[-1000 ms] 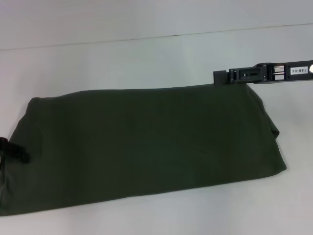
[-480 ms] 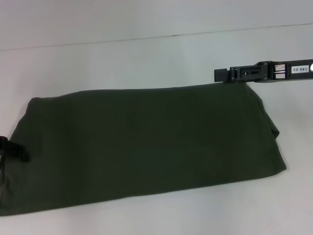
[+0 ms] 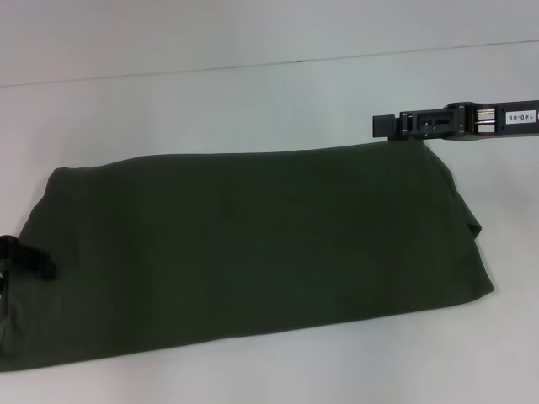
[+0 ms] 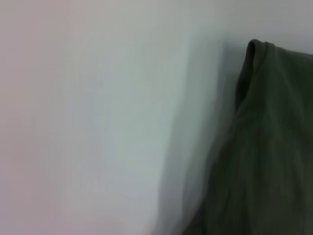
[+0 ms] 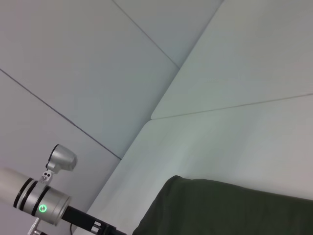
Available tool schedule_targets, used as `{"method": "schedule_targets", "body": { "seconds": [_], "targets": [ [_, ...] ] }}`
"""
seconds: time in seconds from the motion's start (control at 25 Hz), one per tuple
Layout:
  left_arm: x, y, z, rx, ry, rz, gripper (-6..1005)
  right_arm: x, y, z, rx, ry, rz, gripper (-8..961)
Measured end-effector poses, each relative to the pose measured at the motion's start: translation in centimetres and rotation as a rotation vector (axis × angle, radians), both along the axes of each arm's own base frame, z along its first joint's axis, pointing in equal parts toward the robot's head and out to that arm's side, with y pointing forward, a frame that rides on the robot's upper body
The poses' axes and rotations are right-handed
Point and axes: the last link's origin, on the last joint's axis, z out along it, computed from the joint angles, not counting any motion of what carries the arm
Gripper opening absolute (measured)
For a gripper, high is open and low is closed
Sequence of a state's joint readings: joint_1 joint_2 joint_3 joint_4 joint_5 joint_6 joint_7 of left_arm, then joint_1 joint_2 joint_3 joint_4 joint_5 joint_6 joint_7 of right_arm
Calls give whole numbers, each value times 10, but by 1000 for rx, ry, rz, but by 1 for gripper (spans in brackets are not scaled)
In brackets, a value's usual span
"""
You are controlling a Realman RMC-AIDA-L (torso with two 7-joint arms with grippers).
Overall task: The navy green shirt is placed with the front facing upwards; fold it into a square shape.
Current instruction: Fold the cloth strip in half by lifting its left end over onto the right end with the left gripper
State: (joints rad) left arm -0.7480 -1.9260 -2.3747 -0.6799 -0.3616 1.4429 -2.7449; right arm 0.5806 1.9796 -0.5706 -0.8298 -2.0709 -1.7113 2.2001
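White surface (image 3: 253,101), plain and matte, thin dark seam running across far part. Navy green shirt (image 3: 253,244) lying flat directly on it, folded into long wide band, plain green side up, stretched left to right across near half. Left end reaching frame's left edge, right end rounded with small bulge, near edge slanting. Bare white surface showing beyond, right of and in front of shirt.

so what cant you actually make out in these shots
- navy green shirt: print and collar hidden in every view; only plain green cloth shows, near-left corner cut by the head view's edge.
- left gripper: mostly outside the head view's left edge.
- right gripper: seen edge-on at the shirt's far edge, grasp unclear.
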Motion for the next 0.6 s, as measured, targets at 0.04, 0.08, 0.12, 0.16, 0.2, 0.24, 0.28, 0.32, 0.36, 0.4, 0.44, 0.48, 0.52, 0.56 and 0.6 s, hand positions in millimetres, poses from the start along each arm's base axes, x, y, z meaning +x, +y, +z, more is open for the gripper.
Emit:
{"method": "schedule_targets", "body": {
  "seconds": [0.04,0.08,0.12,0.16,0.2,0.24,0.28,0.32,0.36,0.4,0.44,0.48,0.52,0.56,0.6],
  "targets": [
    [0,0,0,-2,-1,0,842,0,0,0,0,0,-1,790],
    [1,0,-1,-3,-2,0,842,1,0,0,0,0,-2,790],
    [1,-1,-1,-6,-4,0,842,1,0,0,0,0,-3,790],
    [1,-1,-2,-9,-6,0,842,1,0,0,0,0,-3,790],
    [2,-1,-2,-11,-7,-1,842,1,-1,0,0,0,-4,790],
    [3,-1,-3,-14,-8,-1,842,1,0,0,1,-1,-4,790],
    [3,-1,-3,-17,-10,-2,842,1,0,0,1,-1,-4,790],
    [4,-1,-4,-22,-15,-3,842,1,0,0,1,-1,-4,790],
    [5,-1,-4,-23,-19,-4,841,1,0,0,1,-1,-4,790],
    [7,-1,-5,-24,-26,-6,841,1,0,0,1,-1,-4,790],
    [8,-1,-5,-23,-32,-7,841,1,0,0,1,0,-4,790],
    [9,0,-5,-23,-38,-9,841,1,-1,0,-1,1,-5,790],
    [9,0,-5,-24,-39,-9,841,2,-1,0,-3,2,-7,790],
    [10,0,-5,-25,-40,-10,842,2,-1,-1,-5,3,-9,790],
    [10,0,-6,-26,-40,-11,842,3,-1,-1,-6,4,-10,790]
  ]
}}
